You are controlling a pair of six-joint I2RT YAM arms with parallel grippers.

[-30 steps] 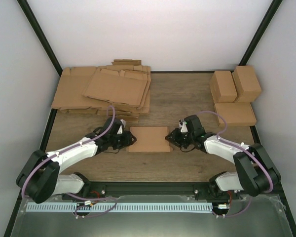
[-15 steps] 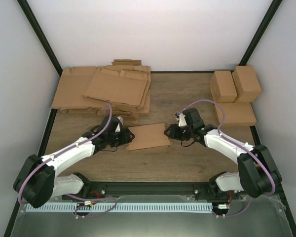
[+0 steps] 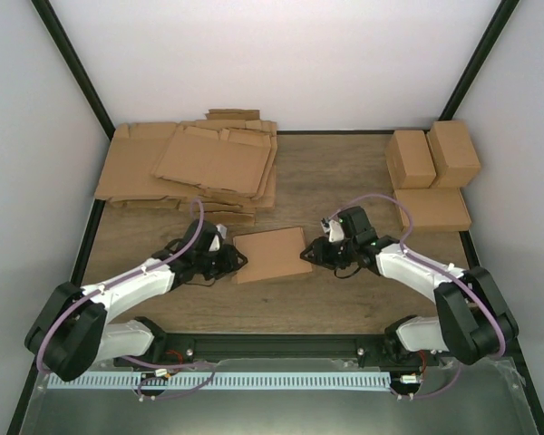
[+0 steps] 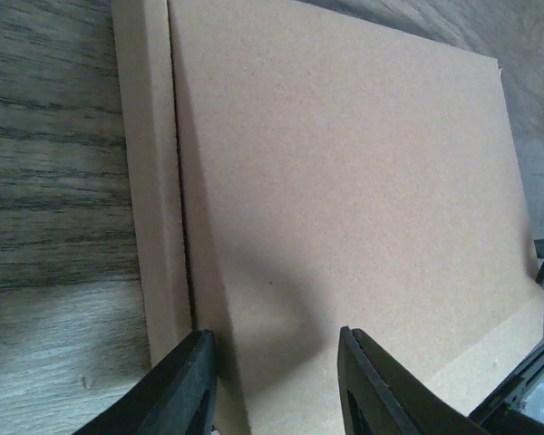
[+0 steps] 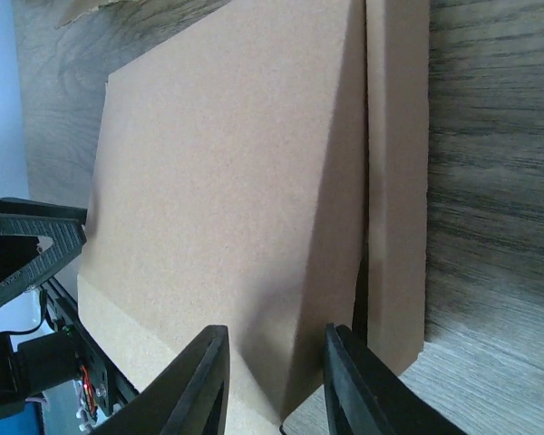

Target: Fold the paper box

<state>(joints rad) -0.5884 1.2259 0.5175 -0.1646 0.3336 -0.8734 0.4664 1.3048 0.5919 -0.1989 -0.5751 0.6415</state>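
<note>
The box (image 3: 270, 255) is seen in plain light brown, unmarked, and a fine speckled fibre grain is shown on it in the wrist views. The desk (image 3: 344, 181) under the box is patterned in dark grey-brown wood grain. The same light brown is carried by the sheets (image 3: 199, 168) behind the box to the left and by the folded boxes (image 3: 432, 172) behind it to the right. The left pincer (image 4: 272, 340) and right pincer (image 5: 274, 333) are finished in black. The left arm (image 3: 136, 281) and right arm (image 3: 417, 267) are clad in white with black joints, and lilac cables (image 3: 199, 216) are run along them.
</note>
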